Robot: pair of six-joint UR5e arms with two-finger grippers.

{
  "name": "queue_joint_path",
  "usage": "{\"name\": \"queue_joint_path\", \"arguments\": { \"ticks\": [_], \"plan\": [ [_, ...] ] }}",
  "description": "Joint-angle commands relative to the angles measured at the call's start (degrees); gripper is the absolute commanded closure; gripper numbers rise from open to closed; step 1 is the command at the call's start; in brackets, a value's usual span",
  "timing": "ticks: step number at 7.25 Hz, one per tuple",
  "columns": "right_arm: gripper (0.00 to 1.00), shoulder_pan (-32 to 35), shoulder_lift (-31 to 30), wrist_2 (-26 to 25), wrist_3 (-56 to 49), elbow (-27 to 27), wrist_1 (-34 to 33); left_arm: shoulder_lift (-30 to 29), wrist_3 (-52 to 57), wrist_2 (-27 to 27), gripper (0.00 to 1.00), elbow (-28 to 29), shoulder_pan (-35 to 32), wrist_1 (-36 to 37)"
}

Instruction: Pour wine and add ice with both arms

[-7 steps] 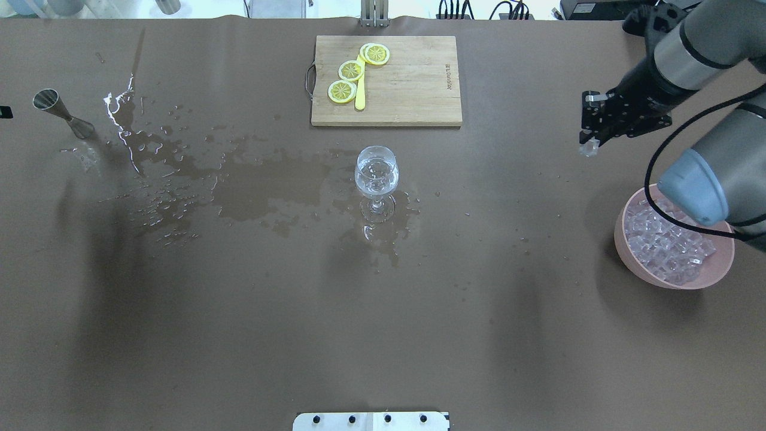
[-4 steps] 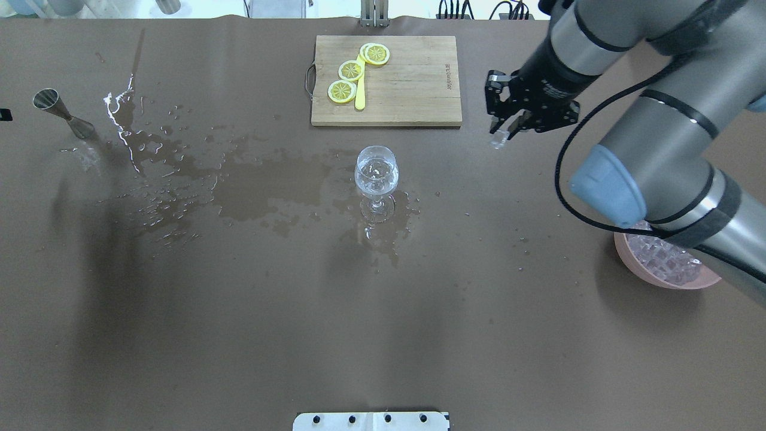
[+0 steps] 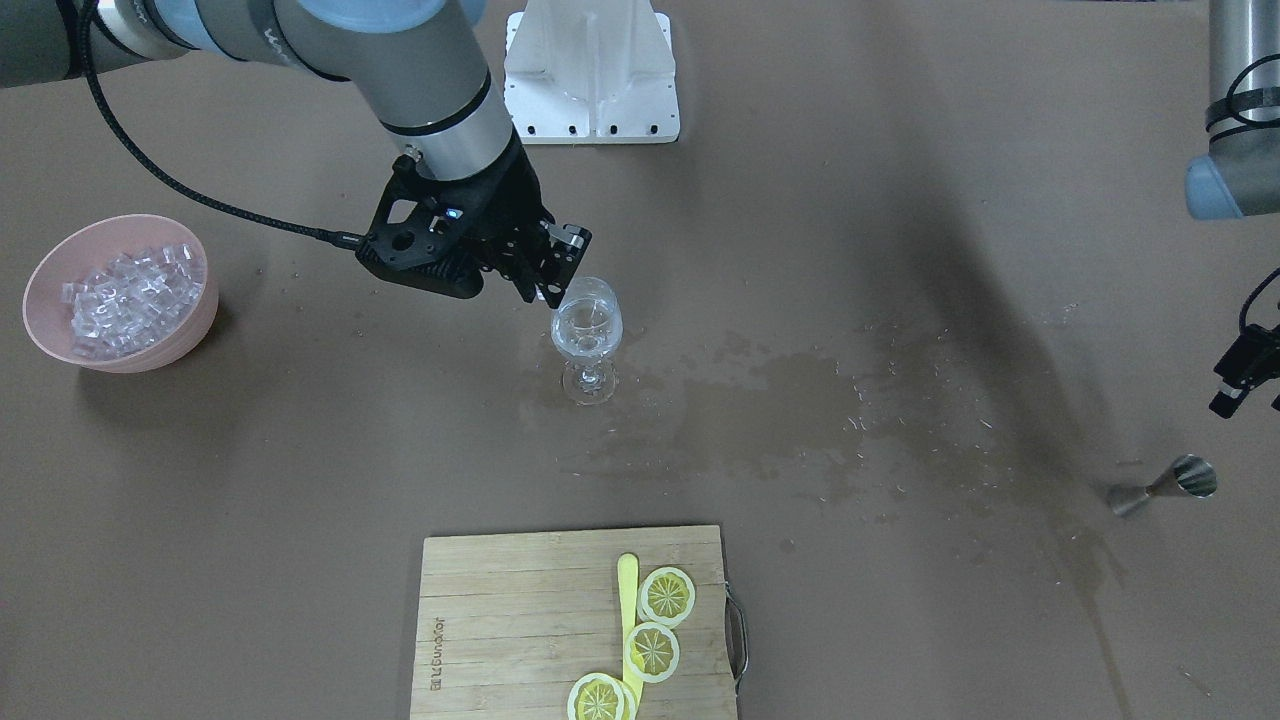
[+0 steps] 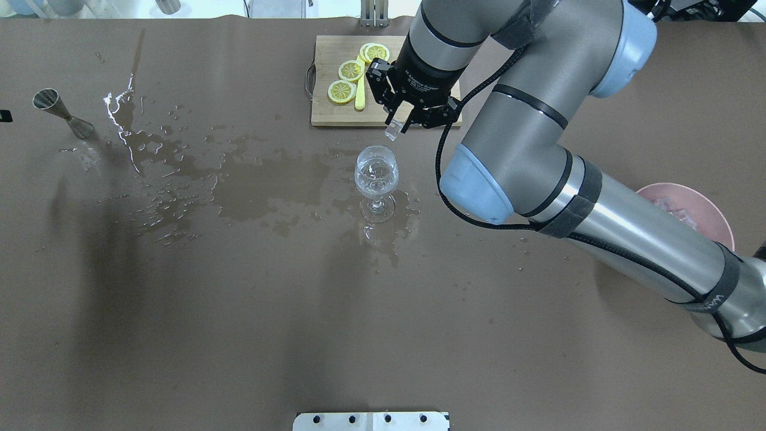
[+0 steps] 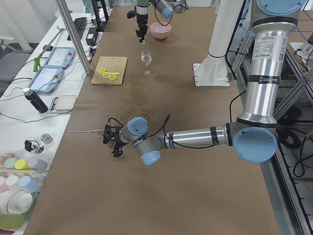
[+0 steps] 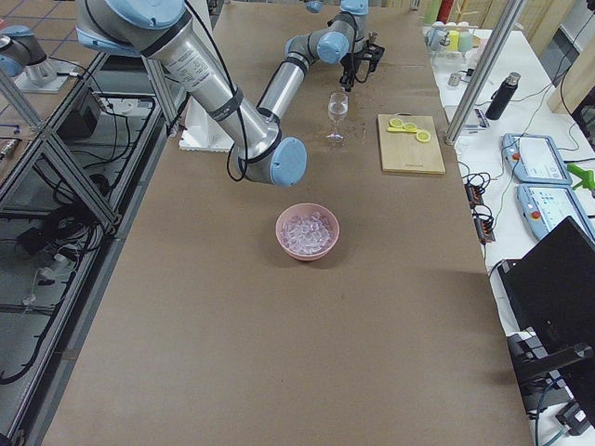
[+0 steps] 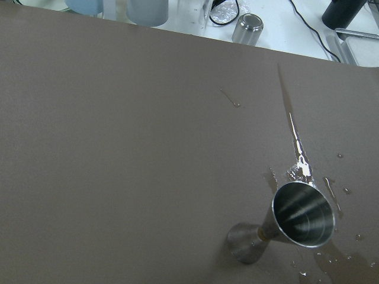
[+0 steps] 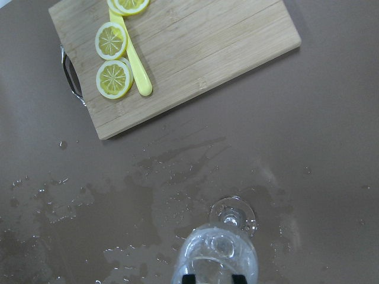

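Brown table (image 4: 239, 335), wet from centre to left edge. One wine glass (image 4: 376, 173) with wine (image 4: 375, 182) mid-table, one bowl (image 3: 140, 358) of ice (image 3: 125, 290) at the right edge, three lemon slices (image 4: 350, 70) at the far edge. The right gripper (image 4: 397, 126) pinches one ice cube (image 4: 391, 132) above the glass; the left gripper (image 3: 1238, 378) is fully open.

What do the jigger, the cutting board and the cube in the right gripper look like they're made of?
Jigger: metal, probably stainless steel, brushed, with bright reflections inside the cup.
Cutting board: pale wood or bamboo, glued strips with visible grain, matte.
Ice cube in the right gripper: clear and glassy; real ice or plastic, cannot tell.
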Motion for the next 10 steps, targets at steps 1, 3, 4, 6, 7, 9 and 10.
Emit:
{"name": "queue_joint_path", "arguments": {
  "ticks": [1,3,4,6,7,9,10],
  "plan": [
    [1.0,-1.05,0.45,-0.6,1.15,-0.72,0.9,0.04,-0.1,0.0,0.02,-0.1,0.0,-0.05],
    [0.53,-1.15,0.53,-0.69,1.15,-0.9,0.9,0.04,-0.1,0.0,0.02,-0.01,0.0,-0.23],
    [0.37,-1.15,0.53,-0.6,0.98,-1.07,0.9,0.04,-0.1,0.0,0.02,-0.01,0.0,-0.32],
    [0.35,-1.06,0.36,-0.6,0.8,-1.07,0.99,0.04,-0.27,0.0,0.02,-0.01,0.0,-0.4],
    [0.35,-0.19,-0.25,-0.43,0.36,-0.81,0.99,0.12,-0.62,0.0,0.02,-0.45,0.0,-0.4],
    [0.35,3.75,-4.36,0.8,-4.53,0.5,0.99,-1.36,-11.72,-0.18,0.03,-1.06,0.18,-0.49],
    [0.35,6.91,-7.78,2.81,-10.31,1.29,0.99,-0.5,-12.74,-0.87,0.02,-3.15,0.09,0.2]
  ]
}}
